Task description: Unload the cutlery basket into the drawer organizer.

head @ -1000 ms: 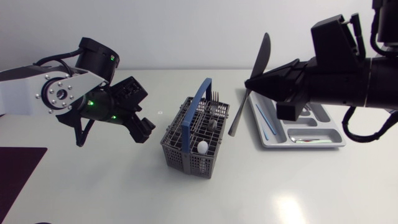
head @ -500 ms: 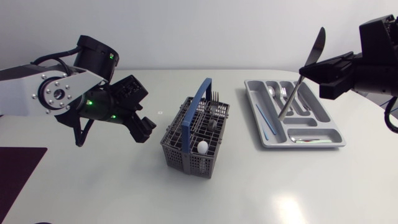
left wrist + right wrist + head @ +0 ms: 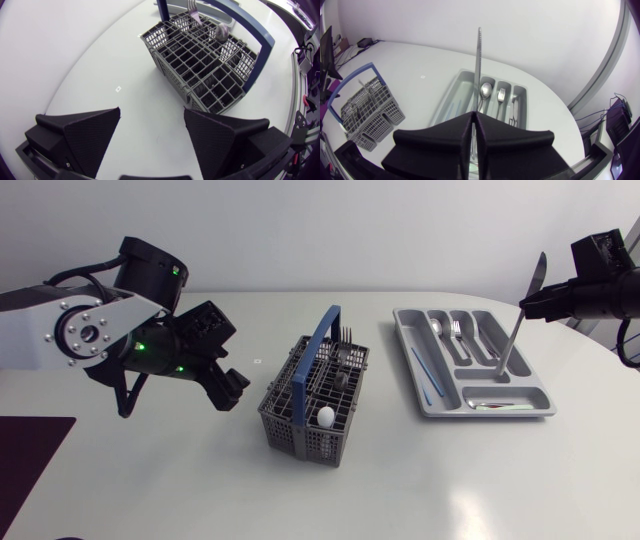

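Note:
The grey cutlery basket (image 3: pixel 312 402) with a blue handle stands mid-table and holds forks (image 3: pixel 346 336), a spoon and a white round piece (image 3: pixel 326 416). My left gripper (image 3: pixel 228 387) hangs open to its left; in the left wrist view the basket (image 3: pixel 210 67) lies ahead of the open gripper (image 3: pixel 152 131). The grey drawer organizer (image 3: pixel 428 406) lies at the right. Above its right-hand compartments my right gripper (image 3: pixel 532 304) is shut on a table knife (image 3: pixel 511 342), blade up and handle down. In the right wrist view the knife (image 3: pixel 478 65) rises from the shut gripper (image 3: pixel 474 126) in front of the organizer (image 3: pixel 451 96).
In the organizer lie a spoon (image 3: pixel 437 327), a fork (image 3: pixel 457 331), a thin blue piece (image 3: pixel 421 370) and a spoon (image 3: pixel 490 404) in the front compartment. A dark mat (image 3: pixel 25 455) covers the table's front left corner. Bare tabletop runs along the front.
My right arm has drawn back to the right with the knife, from beside the basket to above the organizer's right side. The left arm has stayed put.

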